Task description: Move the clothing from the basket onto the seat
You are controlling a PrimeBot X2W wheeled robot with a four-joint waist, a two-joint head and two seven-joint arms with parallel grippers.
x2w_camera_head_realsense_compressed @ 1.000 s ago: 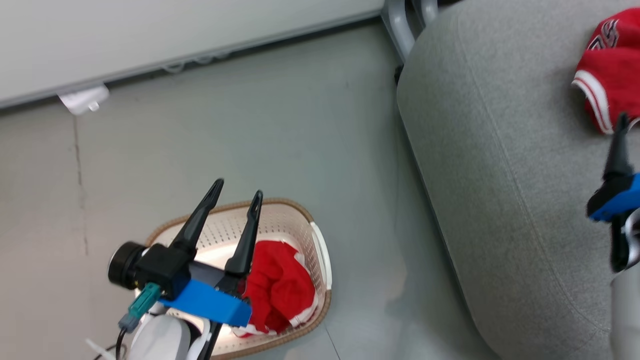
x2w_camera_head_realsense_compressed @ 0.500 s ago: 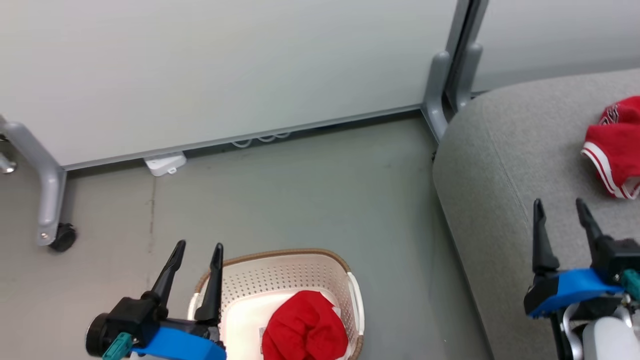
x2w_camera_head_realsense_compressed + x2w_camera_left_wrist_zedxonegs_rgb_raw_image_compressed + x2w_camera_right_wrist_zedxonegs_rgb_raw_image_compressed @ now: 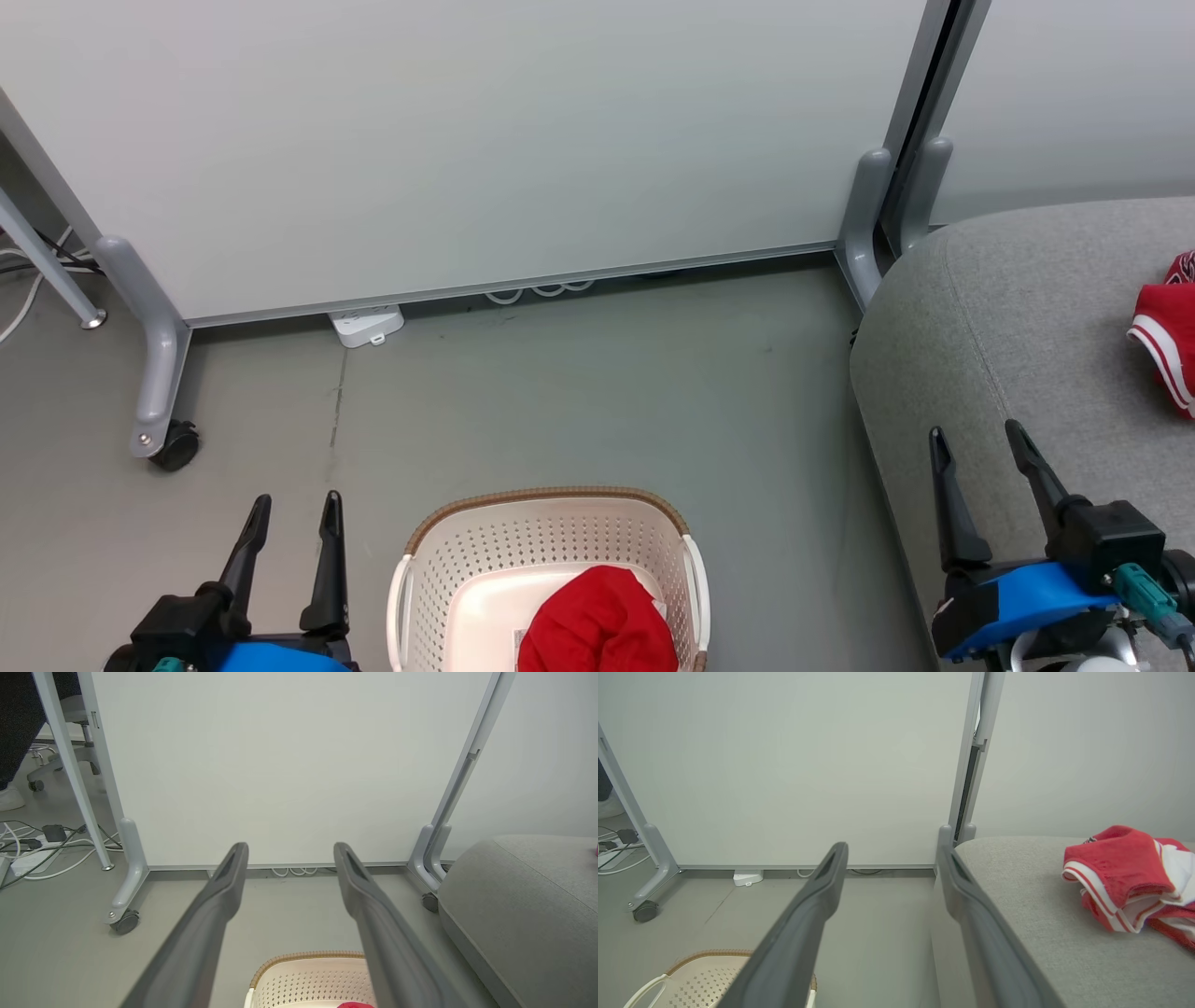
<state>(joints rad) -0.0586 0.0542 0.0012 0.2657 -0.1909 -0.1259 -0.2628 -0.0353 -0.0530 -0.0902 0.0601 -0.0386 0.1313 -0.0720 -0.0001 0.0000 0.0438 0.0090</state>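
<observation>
**View raised, left arm off to the side**

Since a second ago our head camera has tipped up and levelled, so the whole scene sits differently. Against the things themselves, the left gripper has changed place: it lay across the basket then, and now it stands to the left of it, apart from the rim. The right gripper, then cut by the right edge, now shows whole at the near right, in front of the sofa's near left edge.

Going by size, we see a pale partition panel across the far side, standing on the grey floor. The light-grey sofa takes the right side, its rounded corner close to the panel's foot. The cream basket stands on the floor at near centre, well apart from the sofa.

A bundled red garment lies inside the basket, toward its right. A striped red garment with white trim lies on the sofa at the far right.

Both grippers have their fingers spread apart with nothing between them.

A caster sits at the far left, and a white power strip lies under the panel's lower edge.
</observation>
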